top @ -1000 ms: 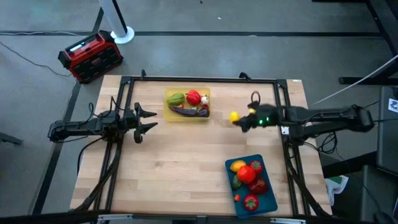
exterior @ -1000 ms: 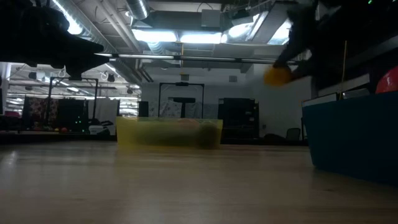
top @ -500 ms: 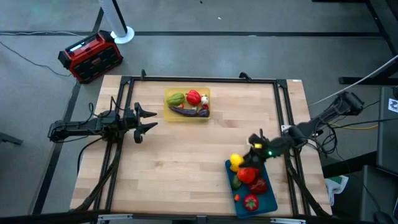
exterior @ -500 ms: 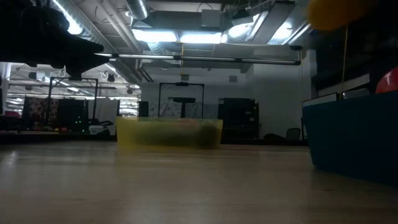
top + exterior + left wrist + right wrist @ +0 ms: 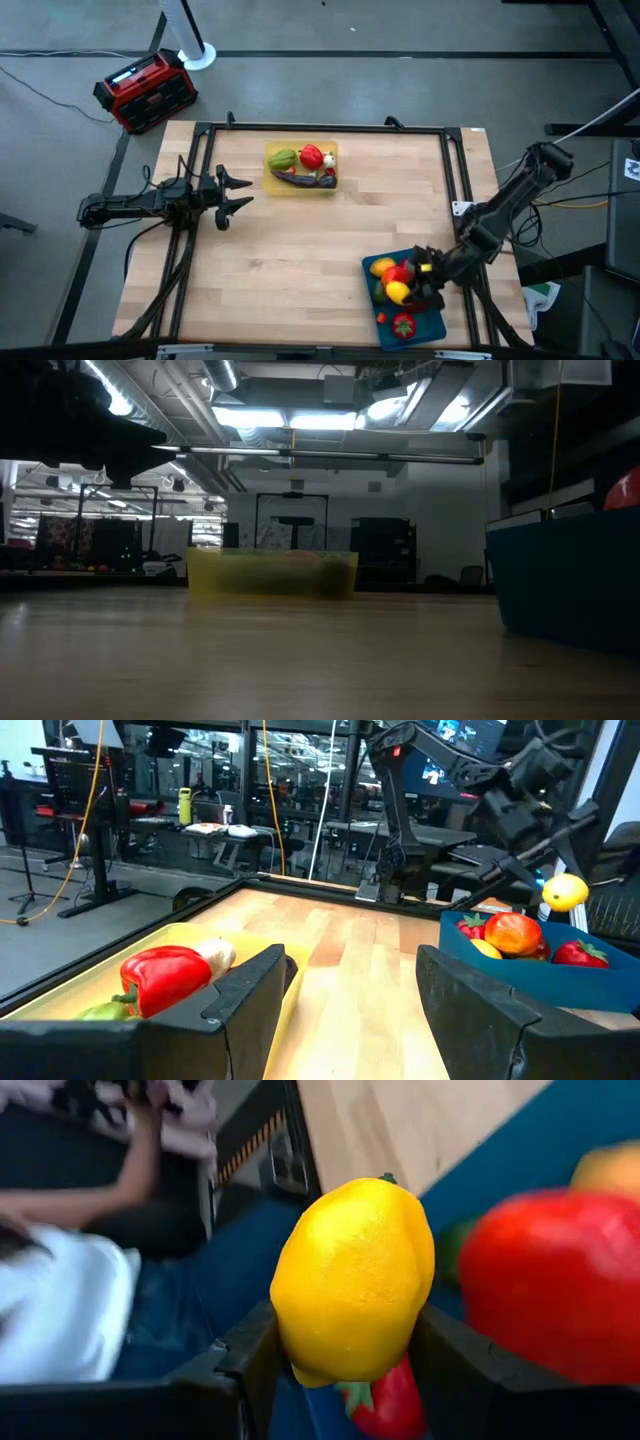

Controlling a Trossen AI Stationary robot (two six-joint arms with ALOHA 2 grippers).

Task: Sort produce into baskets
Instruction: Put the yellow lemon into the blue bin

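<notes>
Looking down from the high view, the right end effector (image 5: 409, 289) grips a yellow lemon (image 5: 397, 292) over the teal basket (image 5: 436, 322) near the bench's (image 5: 290, 260) front right. The left end effector (image 5: 238, 192) waits spread open, empty, left of the yellow basket (image 5: 335, 162). Right wrist view: both fingers (image 5: 245, 1355) pinch the lemon above red produce (image 5: 550, 1285).

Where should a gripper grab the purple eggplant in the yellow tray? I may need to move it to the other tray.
Grip the eggplant across its narrow width near mid-length, coming straight down from above. It lies flat along the yellow tray's near edge, with the red pepper and green vegetable just behind it, so the fingers would likely find little room there.
</notes>
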